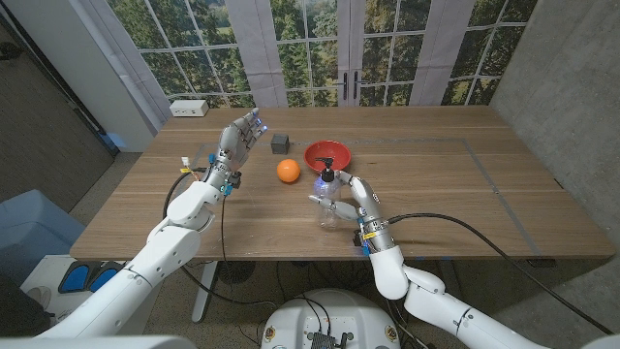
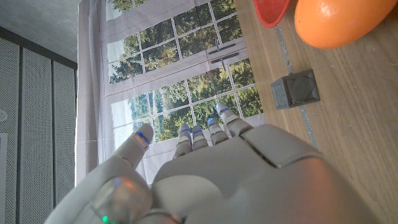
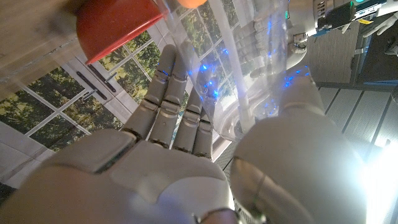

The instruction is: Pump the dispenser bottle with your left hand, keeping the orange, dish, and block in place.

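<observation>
Right robot hand (image 1: 341, 199) gripping dispenser bottle (image 1: 330, 201), left robot hand (image 1: 237, 142) apart

- Smooth white-shelled arms, black cables looping from each forearm.
- Pale grey jointed left hand (image 1: 238, 139), blue-lit fingertips (image 2: 142, 135).
- Matching grey right hand (image 1: 346, 193); blue and yellow wrist fittings.

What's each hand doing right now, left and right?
Left hand: open, fingers apart, holding nothing, raised near the dark block.
Right hand: holds the clear dispenser bottle around its body.
</observation>
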`<state>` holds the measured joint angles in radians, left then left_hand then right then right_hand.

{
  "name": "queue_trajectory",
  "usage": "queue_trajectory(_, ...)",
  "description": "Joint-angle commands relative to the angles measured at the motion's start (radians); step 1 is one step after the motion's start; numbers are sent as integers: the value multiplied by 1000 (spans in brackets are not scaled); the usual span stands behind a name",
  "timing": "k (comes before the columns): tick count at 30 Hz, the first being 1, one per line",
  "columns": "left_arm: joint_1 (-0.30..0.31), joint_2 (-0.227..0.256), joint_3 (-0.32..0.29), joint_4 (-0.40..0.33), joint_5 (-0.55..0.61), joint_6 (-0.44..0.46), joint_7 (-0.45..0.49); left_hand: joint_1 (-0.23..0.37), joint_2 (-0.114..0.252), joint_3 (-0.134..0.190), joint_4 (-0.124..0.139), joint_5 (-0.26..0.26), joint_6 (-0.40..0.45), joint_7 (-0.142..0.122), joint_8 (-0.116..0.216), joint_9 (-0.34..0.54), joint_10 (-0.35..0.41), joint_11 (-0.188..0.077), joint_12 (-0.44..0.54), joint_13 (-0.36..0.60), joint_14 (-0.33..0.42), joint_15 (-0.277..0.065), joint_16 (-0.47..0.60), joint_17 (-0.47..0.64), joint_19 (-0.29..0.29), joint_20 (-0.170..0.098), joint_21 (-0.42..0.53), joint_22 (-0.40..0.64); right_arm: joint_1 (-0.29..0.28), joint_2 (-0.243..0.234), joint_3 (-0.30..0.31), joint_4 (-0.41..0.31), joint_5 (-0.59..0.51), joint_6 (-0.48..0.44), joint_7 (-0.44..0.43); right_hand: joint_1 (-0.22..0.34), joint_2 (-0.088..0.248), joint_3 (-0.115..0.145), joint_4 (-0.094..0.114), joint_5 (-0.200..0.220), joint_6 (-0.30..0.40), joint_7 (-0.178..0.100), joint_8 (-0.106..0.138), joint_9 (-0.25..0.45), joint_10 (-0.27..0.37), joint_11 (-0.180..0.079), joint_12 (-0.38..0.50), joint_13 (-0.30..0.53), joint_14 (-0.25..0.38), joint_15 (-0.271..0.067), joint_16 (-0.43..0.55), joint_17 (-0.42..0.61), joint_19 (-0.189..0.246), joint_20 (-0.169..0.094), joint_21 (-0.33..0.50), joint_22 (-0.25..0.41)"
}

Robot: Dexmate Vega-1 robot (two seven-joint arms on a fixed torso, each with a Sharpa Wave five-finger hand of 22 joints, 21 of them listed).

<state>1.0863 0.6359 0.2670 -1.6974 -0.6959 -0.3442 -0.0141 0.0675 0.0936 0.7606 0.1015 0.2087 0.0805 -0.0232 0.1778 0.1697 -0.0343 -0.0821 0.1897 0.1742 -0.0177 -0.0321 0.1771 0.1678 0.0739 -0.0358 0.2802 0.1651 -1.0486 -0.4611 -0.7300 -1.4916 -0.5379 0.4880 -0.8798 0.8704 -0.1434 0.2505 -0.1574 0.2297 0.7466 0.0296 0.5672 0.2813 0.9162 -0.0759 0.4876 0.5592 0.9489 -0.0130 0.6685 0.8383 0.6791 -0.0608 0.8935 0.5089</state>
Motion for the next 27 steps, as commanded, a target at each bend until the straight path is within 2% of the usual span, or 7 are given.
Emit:
queue_trajectory(1, 2, 0, 5, -14, 18, 13, 24, -11, 68, 8, -2, 4, 11, 1, 4, 3, 8, -5, 1, 3, 3, -44, 0, 2, 5, -40, -3, 4, -8, 20, 37, 56, -52, 34, -119, 274, 257, 16, 18, 11, 153, -157, 10, 12, 59, -90, -1, 11, 121, -216, -12, 11, 23, -151, 32, 16)
queue_trajectory(5, 2, -1, 6, -18, 17, 17, 28, -11, 68, 8, -2, 4, 12, 0, 4, 3, 8, -4, 1, 3, 3, -45, 0, 2, 5, -40, -4, 4, -7, 20, 41, 59, -75, 27, -157, 273, 255, 12, 20, 13, 154, -157, 10, 11, 63, -90, -1, 14, 125, -216, -15, 14, 19, -151, 39, 17)
queue_trajectory(6, 2, 1, 7, -18, 19, 18, 28, -11, 68, 8, -2, 4, 11, 0, 4, 3, 8, -4, 1, 3, 3, -45, 0, 2, 5, -40, -5, 4, -7, 9, 43, 51, -54, 35, -132, 270, 252, 8, 22, 14, 154, -159, 10, 10, 64, -91, -1, 17, 127, -216, -17, 18, 0, -150, 39, 17)
queue_trajectory(10, 0, -6, 9, -16, 17, 18, 31, -12, 68, 8, -2, 4, 12, 0, 4, 3, 8, -4, 1, 3, 3, -44, 0, 2, 6, -40, -6, 4, -18, -5, 55, 30, -48, 10, -122, 267, 251, 2, 25, 17, 156, -163, 11, 10, 67, -94, -1, 22, 130, -216, -22, 24, -14, -149, 44, 18)
queue_trajectory(16, -6, -9, 15, -16, 24, 24, 36, -12, 68, 8, -3, 4, 11, -1, 4, 3, 8, -4, 1, 3, 3, -45, 0, 2, 8, -41, -8, 4, -28, -29, 72, 11, -22, 2, -95, 267, 250, -1, 26, 19, 157, -162, 10, 8, 71, -97, -1, 25, 133, -216, -25, 28, -20, -148, 50, 18)
queue_trajectory(27, -19, -16, 26, -16, 35, 30, 44, -12, 69, 9, -3, 4, 11, 0, 3, 3, 9, -3, 1, 3, 3, -44, 0, 2, 10, -41, -12, 4, -43, -44, 97, 8, -18, 9, -113, 270, 250, -8, 26, 25, 157, -159, 8, 3, 76, -92, -8, 24, 138, -216, -33, 38, -26, -148, 67, 19)
